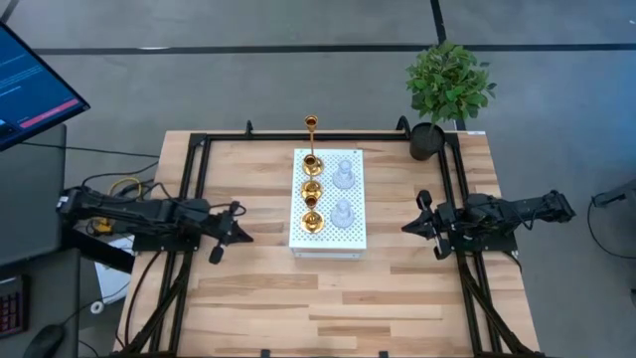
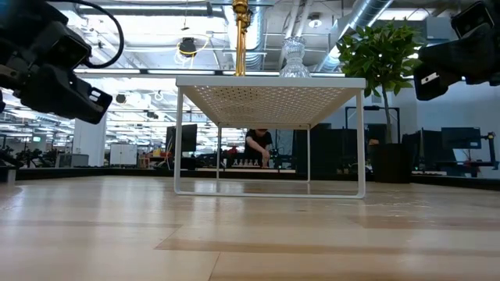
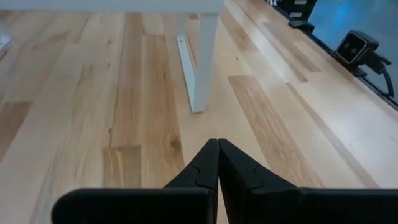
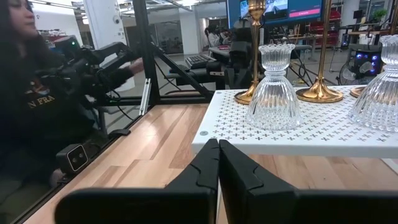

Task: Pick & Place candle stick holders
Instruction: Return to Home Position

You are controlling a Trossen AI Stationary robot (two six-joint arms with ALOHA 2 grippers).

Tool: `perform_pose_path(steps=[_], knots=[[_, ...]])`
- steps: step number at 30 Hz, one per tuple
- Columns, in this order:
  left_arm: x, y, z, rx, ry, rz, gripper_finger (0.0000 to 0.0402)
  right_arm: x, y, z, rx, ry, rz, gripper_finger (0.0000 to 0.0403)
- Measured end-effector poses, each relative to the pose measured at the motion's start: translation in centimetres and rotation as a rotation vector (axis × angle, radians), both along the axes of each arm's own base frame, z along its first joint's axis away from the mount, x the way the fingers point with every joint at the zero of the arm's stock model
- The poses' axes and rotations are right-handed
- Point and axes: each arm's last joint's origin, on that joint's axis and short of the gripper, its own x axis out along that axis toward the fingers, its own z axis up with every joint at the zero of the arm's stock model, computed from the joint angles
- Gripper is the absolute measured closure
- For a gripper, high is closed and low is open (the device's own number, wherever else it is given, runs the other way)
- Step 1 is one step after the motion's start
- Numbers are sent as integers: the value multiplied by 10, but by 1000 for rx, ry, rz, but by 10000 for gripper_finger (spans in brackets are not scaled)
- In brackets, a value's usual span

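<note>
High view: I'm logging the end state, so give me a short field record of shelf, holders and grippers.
Shelf: white shelf, mid-table
Gold: three gold candle holders in a row on the shelf, left-arm side
Glass: two glass candle holders in a row, right-arm side
Left: left gripper shut, empty, off the shelf
Right: right gripper shut, empty, off the shelf
</note>
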Motion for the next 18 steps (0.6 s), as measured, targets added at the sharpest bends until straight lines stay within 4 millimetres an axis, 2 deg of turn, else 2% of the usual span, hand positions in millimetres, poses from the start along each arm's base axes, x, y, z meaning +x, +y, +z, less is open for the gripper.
perform_pose_path(steps=[18], knots=[[6,-1,-10,11,106,0,394,0,0,0,0,-1,0,403]])
